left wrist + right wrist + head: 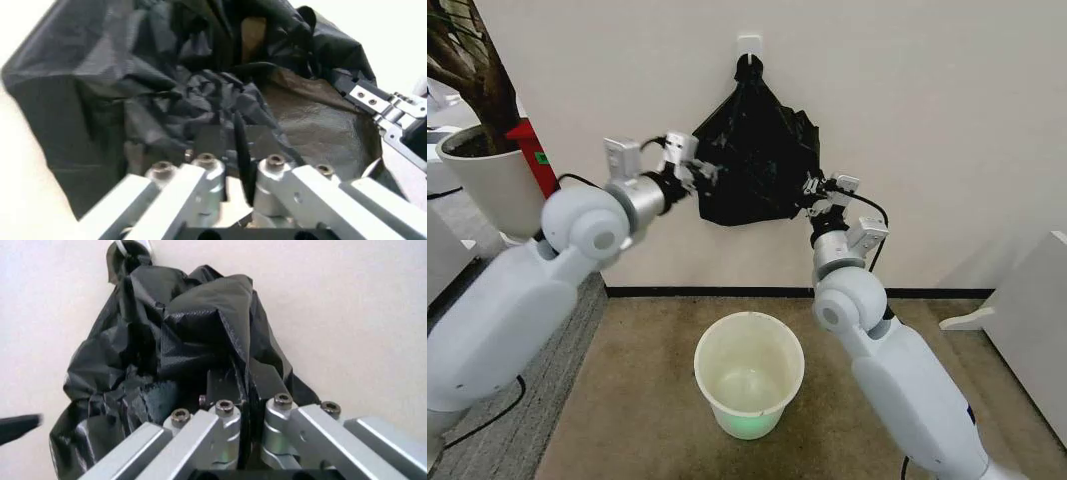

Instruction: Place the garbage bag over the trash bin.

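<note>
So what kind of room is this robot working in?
Probably an indoor office or lab corner. A plain white wall carries a hook with a black garbage bag hanging from it, a white trash bin stands on brown carpet, and a large potted plant sits to the left.

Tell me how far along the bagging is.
Early stage. Only one gripper has pinched the garbage bag: right gripper on one edge, left gripper opening and empty. It hangs from the wall hook. The trash bin on the floor is unlined.
</note>
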Tool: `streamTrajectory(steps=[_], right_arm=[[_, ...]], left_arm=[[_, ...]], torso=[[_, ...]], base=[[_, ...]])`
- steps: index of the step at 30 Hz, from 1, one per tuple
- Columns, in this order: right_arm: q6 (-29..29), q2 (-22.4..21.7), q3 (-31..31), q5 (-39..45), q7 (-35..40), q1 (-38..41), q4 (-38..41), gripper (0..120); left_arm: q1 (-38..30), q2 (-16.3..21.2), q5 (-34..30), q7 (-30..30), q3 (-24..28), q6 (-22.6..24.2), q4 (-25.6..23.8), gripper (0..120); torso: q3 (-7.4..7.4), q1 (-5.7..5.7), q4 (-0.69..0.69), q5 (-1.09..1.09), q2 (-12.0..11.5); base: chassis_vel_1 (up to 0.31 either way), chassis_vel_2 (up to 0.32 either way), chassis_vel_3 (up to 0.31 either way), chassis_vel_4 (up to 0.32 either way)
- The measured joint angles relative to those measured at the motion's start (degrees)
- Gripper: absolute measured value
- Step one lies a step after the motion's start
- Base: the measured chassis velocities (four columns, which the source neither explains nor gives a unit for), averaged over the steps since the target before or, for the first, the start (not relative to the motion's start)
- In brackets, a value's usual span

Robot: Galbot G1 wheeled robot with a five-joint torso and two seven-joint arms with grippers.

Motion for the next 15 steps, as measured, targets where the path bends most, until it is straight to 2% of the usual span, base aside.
streamTrajectory(steps=[2,3,6,7,8,11,14,15], right_arm=[[-0.01,0.01,-0.09,-0.07,0.0,-0.05,0.03,0],[-0.02,0.02,-0.28,-0.26,-0.03,-0.21,0.11,0],[-0.09,-0.06,-0.54,-0.56,-0.11,-0.72,0.34,0],[-0.15,-0.19,-0.55,-0.63,-0.18,-1.05,0.53,0],[-0.15,-0.19,-0.55,-0.63,-0.18,-1.05,0.53,0],[-0.2,-0.59,-0.26,-0.72,-0.41,-1.64,0.72,0],[-0.2,-0.66,-0.14,-0.77,-0.62,-1.86,0.76,0],[-0.2,-0.66,-0.14,-0.77,-0.62,-1.86,0.76,0]], left_arm=[[-0.06,-0.21,-0.05,-0.46,0.23,0.14,-0.17,11],[-0.23,-0.75,0.32,-1.06,0.8,0.33,-0.37,22],[-1.05,-2.06,2.23,-2.05,2.29,0.38,-0.19,30],[-1.68,-2.79,2.84,-2.98,3.1,0.31,0.12,37],[-1.68,-2.79,2.84,-2.98,3.1,0.31,0.12,37],[-4.05,-4.64,5.87,-5.22,5.38,0.33,1.3,47],[-6.29,-5.72,7.56,-6.3,7.42,1.73,2.58,65],[-6.29,-5.72,7.56,-6.3,7.42,1.73,2.58,65]], torso=[[0.0,0.0,0.0,0.0,0.0],[0.0,0.0,0.0,0.0,0.0],[0.0,0.0,0.0,0.0,0.0],[0.0,0.0,-0.01,0.0,0.0],[0.0,0.0,-0.01,0.0,0.0],[0.01,0.0,-0.01,0.01,0.0],[0.01,0.0,0.0,0.0,0.0],[0.01,0.0,0.0,0.0,0.0]], base=[[0.0,0.0,0.0,0.0],[0.0,0.0,0.0,0.0],[0.0,0.0,0.0,0.0],[0.0,0.0,0.0,0.0],[0.0,0.0,0.0,0.0],[0.0,0.0,0.0,0.0],[0.0,0.0,0.0,0.0],[0.0,0.0,0.0,0.0]])
